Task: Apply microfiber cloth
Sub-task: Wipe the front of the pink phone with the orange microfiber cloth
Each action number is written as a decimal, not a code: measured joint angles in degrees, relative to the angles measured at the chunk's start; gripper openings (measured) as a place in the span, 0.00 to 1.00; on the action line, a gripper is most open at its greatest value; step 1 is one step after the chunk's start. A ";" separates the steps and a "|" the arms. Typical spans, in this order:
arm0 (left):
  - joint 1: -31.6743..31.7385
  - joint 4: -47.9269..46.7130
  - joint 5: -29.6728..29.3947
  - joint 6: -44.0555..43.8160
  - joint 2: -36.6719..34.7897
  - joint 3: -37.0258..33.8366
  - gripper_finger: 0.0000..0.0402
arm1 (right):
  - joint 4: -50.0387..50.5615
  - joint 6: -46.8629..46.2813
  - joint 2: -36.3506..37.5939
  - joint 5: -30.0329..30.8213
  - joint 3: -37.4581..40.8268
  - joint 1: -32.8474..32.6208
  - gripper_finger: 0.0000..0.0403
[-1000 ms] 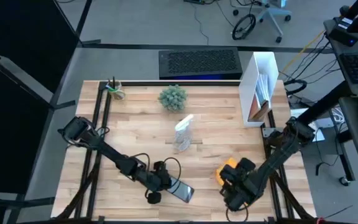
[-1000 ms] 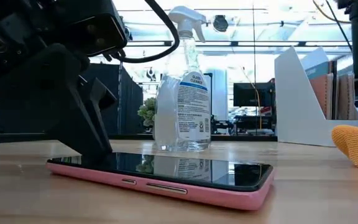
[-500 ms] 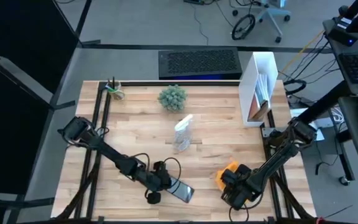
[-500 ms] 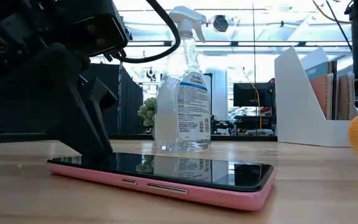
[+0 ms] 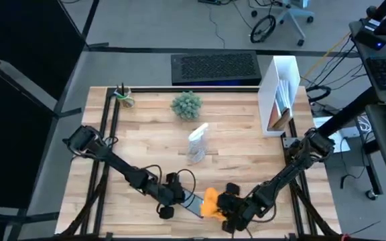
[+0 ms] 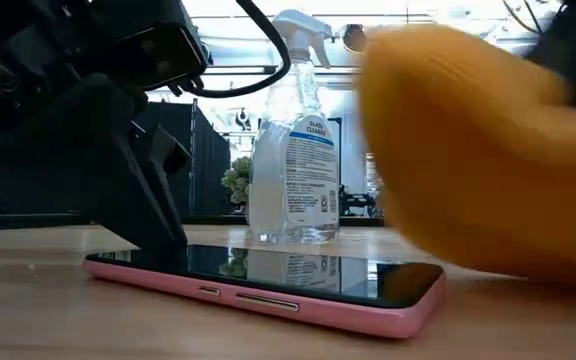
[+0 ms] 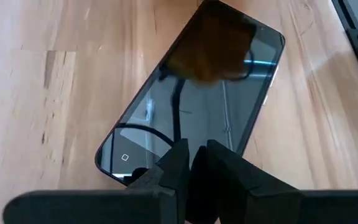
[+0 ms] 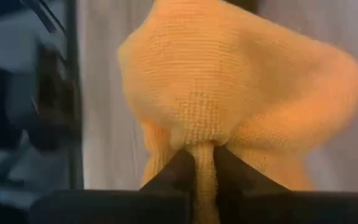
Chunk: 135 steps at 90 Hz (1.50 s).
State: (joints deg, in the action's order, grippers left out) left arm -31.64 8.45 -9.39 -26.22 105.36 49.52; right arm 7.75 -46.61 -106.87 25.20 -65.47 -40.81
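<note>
Cloth (image 5: 211, 201) carried left to phone (image 5: 191, 203); spray bottle (image 5: 198, 142) behind.

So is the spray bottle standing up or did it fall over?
Standing up. The spray bottle sits upright on the table behind the phone, its white trigger nozzle on top.

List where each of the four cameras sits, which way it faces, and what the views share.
High: overhead, straight down; both arms, right gripper carrying the microfiber cloth.
Low: table height, level across the smartphone to the spray bottle.
Left wrist: looks past the left gripper, resting on the phone.
Right wrist: faces the cloth pinched in its fingers.
Shared: all four show cloth or phone.
</note>
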 joint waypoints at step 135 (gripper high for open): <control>0.50 -3.04 -2.68 6.17 -0.44 5.14 0.12 | -8.37 11.05 -11.52 -11.00 -1.60 9.00 0.01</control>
State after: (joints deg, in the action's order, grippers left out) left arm -31.14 5.41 -12.08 -20.05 104.93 54.65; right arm -0.62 -35.57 -118.39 14.20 -67.07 -31.81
